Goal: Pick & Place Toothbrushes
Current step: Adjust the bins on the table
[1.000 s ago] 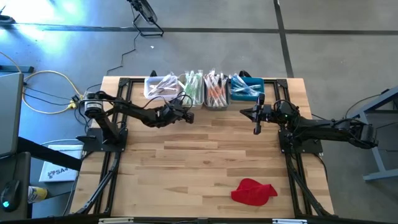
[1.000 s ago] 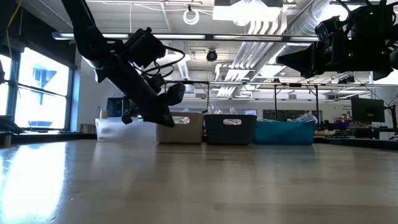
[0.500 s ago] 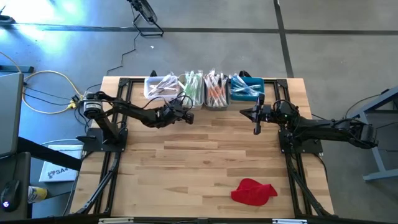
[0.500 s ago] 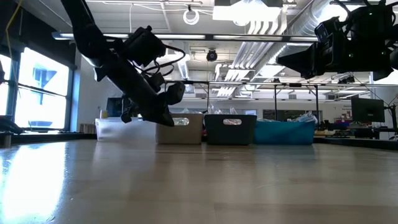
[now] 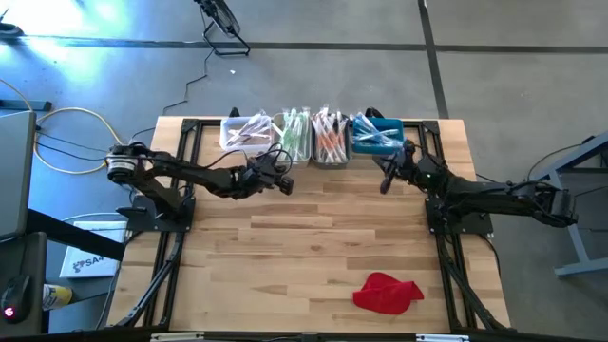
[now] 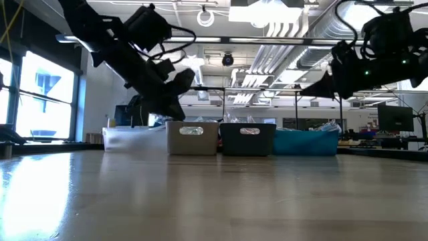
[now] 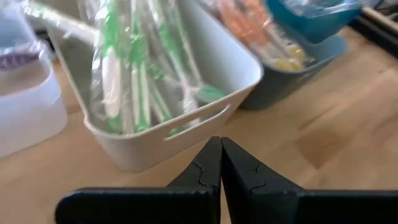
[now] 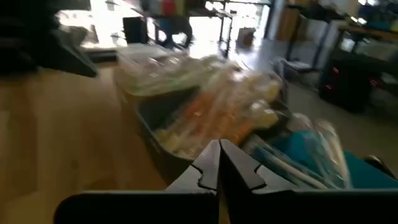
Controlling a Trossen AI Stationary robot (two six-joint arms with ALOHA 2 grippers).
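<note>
From above, the toothbrushes fill four bins at the table's far edge; the left gripper and right gripper hover just before them; only the wrist views show both pairs of fingers clenched together, holding nothing; a red cloth lies apart.

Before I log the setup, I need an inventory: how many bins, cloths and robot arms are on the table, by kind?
Bins: 4, in a row at the far edge: white bin, beige bin, grey bin, blue bin
Red cloth: 1
Arms: 2, ending in the left gripper and the right gripper
Total: 7
</note>
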